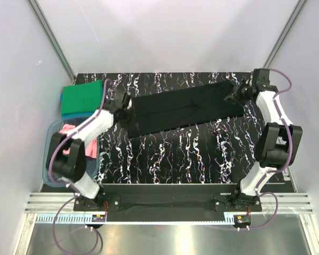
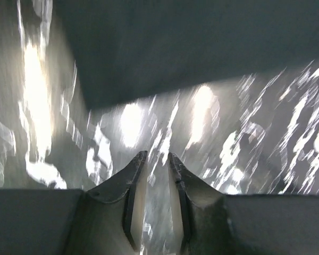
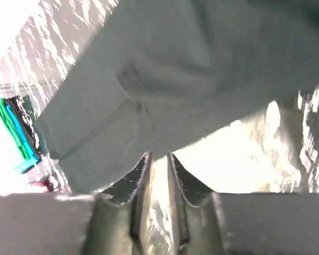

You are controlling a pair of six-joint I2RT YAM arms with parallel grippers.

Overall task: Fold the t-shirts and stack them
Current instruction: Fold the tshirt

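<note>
Two end effectors sit at opposite ends of one garment. In its wrist view the left end effector (image 2: 157, 156) has its fingers parted by a narrow slot, with nothing between them and only the marbled desk (image 1: 175, 159) showing through. The right end effector (image 3: 156, 155) is parted just as narrowly and also grips nothing.

Just ahead of both sets of fingertips lies the black t-shirt (image 1: 186, 109), flat on the desk as a long strip. Its long axis runs from one end effector to the other, so each arm is nearest its own end. We judge the coming fold will bring one end over the other along that axis.

Farther out, beyond the left end effector's outer side, the green t-shirt (image 1: 82, 97) rests on the blue t-shirt (image 1: 64, 113). The pink t-shirt (image 1: 69, 130) lies in the clear tub (image 1: 49, 154).
</note>
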